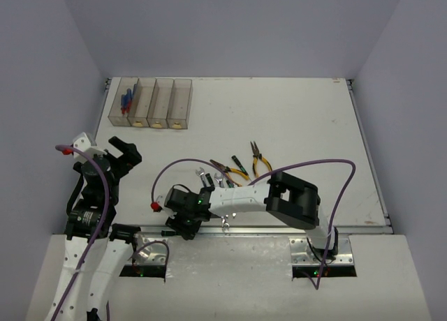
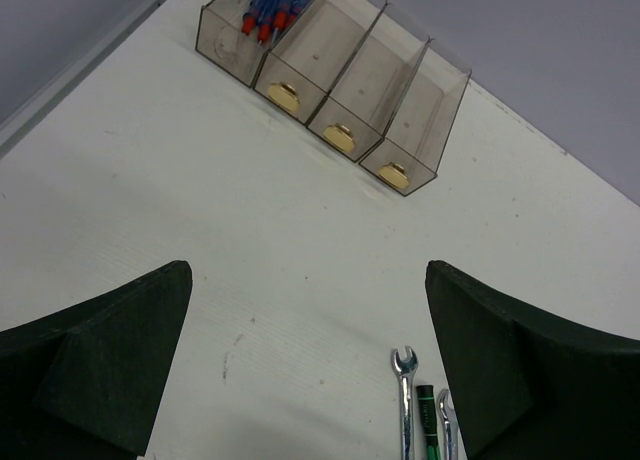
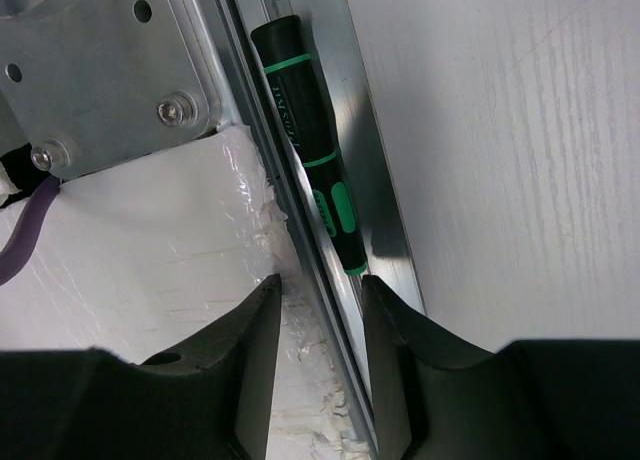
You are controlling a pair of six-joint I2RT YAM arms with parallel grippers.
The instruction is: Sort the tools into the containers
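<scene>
Right pincer (image 3: 318, 282) half open at screwdriver (image 3: 300, 120) lying in rail (image 3: 365, 160), clear only from wrist; left pincer (image 2: 308, 280) wide open.

The left arm (image 1: 94, 188) and right arm (image 1: 241, 197) — white links, black joints — trail purple cables (image 3: 22, 238); fingers (image 3: 240, 370) dark, wedge-shaped.
</scene>
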